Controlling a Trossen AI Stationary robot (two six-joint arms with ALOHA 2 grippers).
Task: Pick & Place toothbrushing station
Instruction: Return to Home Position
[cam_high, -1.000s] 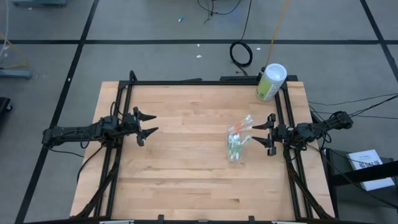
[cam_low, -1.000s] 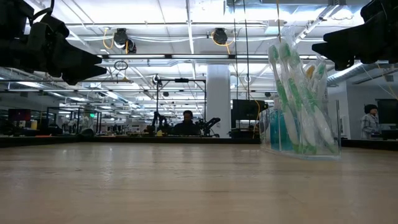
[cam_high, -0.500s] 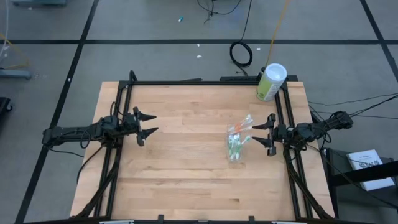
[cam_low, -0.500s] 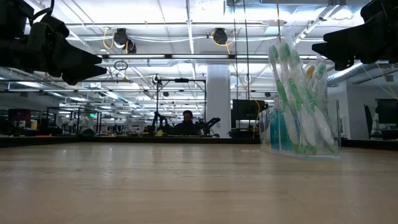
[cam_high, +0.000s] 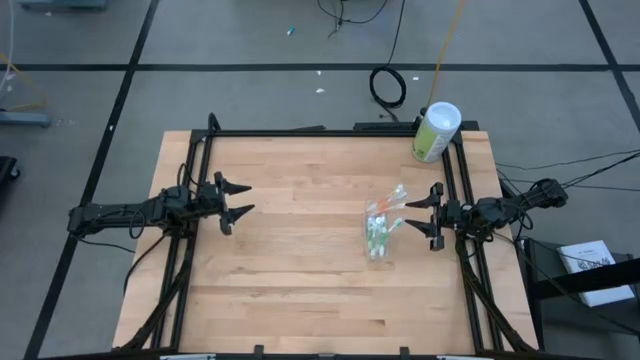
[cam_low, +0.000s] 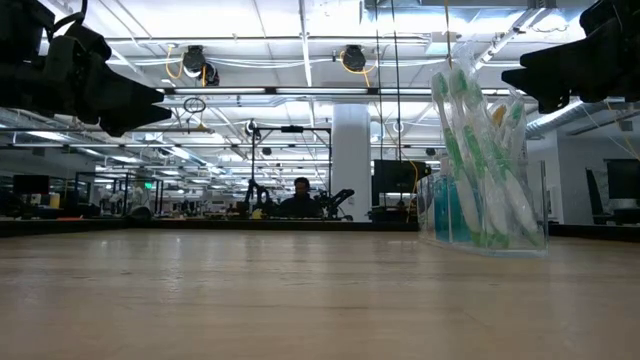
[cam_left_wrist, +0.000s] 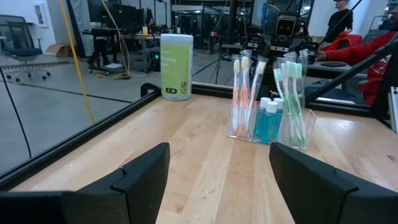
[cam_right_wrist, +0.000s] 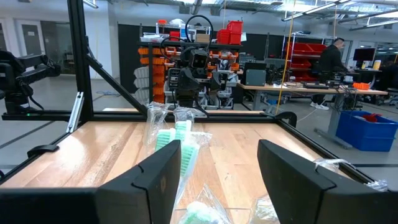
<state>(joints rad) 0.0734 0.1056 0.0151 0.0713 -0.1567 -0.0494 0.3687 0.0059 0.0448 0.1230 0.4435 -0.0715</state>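
- As both arms hung out toward their own sides of the wooden table, I took the step in hand to be the return to rest, with the placing itself apparently done.
- The left gripper hovered over the table's left part, its jaws spread wide with nothing between them, well apart from the station.
- The right gripper hovered by the right edge, its jaws likewise released and empty. It pointed at the transparent organizer just beside it.
- That organizer stood upright, right of the table's middle. It held green toothbrushes, orange-and-white toothbrushes and teal white-capped tubes, each kind in its own compartment.
- To my eye the next move asked for little: draw whatever was left of the way home, or simply hold off. Only the right arm needed care, since any drift toward the middle could tip the light organizer.
- As for writing, the pale-green canister at the far right corner wore a label with darker print and a round mark, but I could not read it from there.
- I made out no brand on the brushes or the tubes.
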